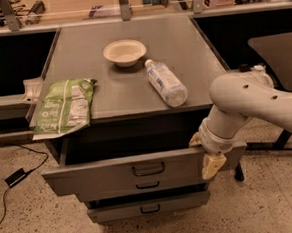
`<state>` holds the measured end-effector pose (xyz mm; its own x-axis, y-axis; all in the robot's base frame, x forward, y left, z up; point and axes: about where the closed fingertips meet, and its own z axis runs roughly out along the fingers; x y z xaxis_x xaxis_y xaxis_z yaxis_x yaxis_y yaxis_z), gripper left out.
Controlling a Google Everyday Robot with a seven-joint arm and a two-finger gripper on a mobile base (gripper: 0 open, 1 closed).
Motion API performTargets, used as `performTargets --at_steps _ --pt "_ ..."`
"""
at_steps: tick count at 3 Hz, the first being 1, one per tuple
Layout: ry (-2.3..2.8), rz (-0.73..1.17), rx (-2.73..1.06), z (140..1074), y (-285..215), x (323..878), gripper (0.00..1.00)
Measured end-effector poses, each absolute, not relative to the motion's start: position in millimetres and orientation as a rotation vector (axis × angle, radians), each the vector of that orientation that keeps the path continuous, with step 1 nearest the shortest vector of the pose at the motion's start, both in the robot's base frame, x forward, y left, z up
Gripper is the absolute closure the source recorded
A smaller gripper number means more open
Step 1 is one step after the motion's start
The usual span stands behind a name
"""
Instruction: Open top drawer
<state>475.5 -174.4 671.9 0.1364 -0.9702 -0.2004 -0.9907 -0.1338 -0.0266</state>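
The top drawer (pixel 95 175) is a wide grey front panel with a dark loop handle (pixel 148 169) at its centre. It stands pulled out from the grey cabinet, with a dark gap behind it. My gripper (pixel 204 154) is at the right end of this panel, on the end of the white arm (pixel 250 101). One cream finger (pixel 212 166) lies in front of the panel and the other sits behind its top edge, so the gripper is closed on the panel.
On the cabinet top (pixel 133 84) lie a cream bowl (pixel 124 52), a plastic bottle (pixel 166 82) on its side and a green chip bag (pixel 65 106) overhanging the front edge. Two shallower drawers (pixel 148 206) sit below. A cable and adapter (pixel 15 177) lie on the floor at left.
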Motion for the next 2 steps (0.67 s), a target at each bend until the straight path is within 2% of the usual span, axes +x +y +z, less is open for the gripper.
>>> performTargets --at_steps 1,2 --pt "1.961 0.204 -2.249 673 -174 474 0.39" --pt "2.053 0.306 -2.278 669 -169 402 0.38"
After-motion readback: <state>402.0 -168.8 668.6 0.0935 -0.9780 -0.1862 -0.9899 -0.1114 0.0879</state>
